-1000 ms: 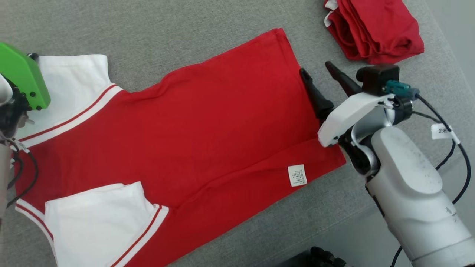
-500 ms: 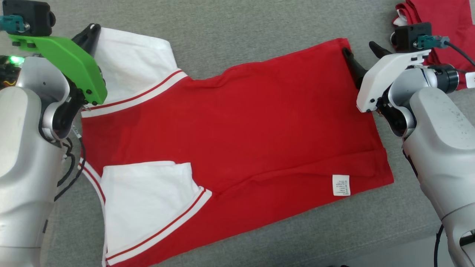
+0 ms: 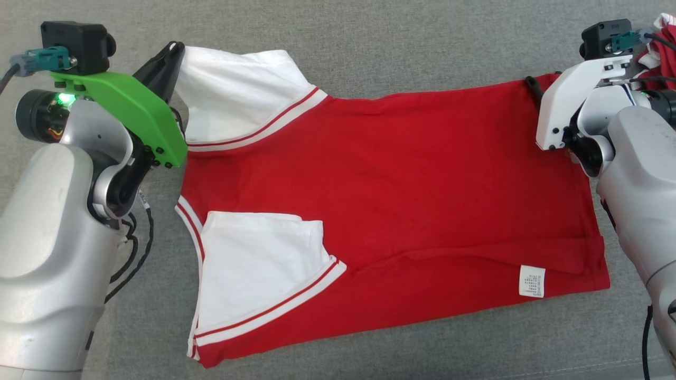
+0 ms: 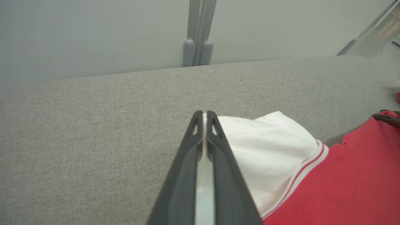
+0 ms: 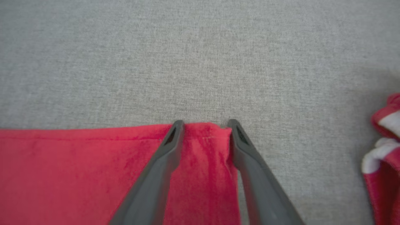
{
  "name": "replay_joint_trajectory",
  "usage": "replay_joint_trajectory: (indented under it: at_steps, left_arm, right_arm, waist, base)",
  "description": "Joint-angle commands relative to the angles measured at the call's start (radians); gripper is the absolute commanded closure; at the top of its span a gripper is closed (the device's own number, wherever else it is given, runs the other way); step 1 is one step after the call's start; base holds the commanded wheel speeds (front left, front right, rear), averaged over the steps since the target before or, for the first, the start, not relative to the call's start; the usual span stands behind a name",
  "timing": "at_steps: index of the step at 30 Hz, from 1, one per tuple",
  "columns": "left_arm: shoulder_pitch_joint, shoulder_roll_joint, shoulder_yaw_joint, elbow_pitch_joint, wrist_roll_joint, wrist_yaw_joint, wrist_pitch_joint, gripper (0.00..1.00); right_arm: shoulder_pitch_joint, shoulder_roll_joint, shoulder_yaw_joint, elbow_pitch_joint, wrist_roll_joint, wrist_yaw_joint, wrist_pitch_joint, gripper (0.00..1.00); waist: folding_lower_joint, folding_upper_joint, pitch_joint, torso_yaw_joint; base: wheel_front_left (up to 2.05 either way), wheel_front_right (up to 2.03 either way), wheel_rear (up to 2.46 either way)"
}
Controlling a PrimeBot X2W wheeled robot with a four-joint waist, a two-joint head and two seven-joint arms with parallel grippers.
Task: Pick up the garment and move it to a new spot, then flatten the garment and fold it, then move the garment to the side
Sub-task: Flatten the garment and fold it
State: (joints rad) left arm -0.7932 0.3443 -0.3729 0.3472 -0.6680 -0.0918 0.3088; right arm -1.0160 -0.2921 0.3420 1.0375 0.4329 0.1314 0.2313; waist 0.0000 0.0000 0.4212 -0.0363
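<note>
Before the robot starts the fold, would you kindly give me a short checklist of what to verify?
1. Left gripper hold: shut on the corner of the garment at its far sleeve - ok.
2. Right gripper hold: fingers open, straddling the far hem corner - not ok.
3. Near sleeve folded in over the red body - ok.
4. Body flat on the grey surface: one long crease by the label - ok.
5. Clearance from the other red garment: apart from the right fingers - ok.
6. Right fingers set to catch both cloth layers - cannot tell.
</note>
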Motion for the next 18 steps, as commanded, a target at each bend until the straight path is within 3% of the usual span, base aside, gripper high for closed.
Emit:
replay_joint_trajectory:
  at_steps: [1, 10, 18]
  left_arm:
    - [0.013, 0.001, 0.000, -0.003, -0.003, 0.004, -0.006, 1.00]
    - [0.063, -0.005, 0.019, -0.002, -0.022, 0.008, -0.064, 1.00]
    - [0.296, -0.028, 0.059, -0.110, -0.077, 0.033, -0.176, 1.00]
  right_arm:
    - [-0.006, -0.007, 0.002, 0.026, -0.012, -0.002, 0.000, 1.00]
    - [-0.004, 0.016, -0.005, 0.042, -0.004, -0.002, -0.149, 1.00]
    - [0.166, -0.030, 0.040, -0.060, 0.079, -0.002, -0.305, 1.00]
  waist:
    - [0.0000, 0.0000, -0.009, 0.005]
    - [0.0000, 0.0000, -0.064, -0.011]
    - [0.0000, 0.0000, -0.188, 0.001]
  base:
    - [0.00, 0.00, 0.00]
    - [0.00, 0.00, 0.00]
    - [0.00, 0.00, 0.00]
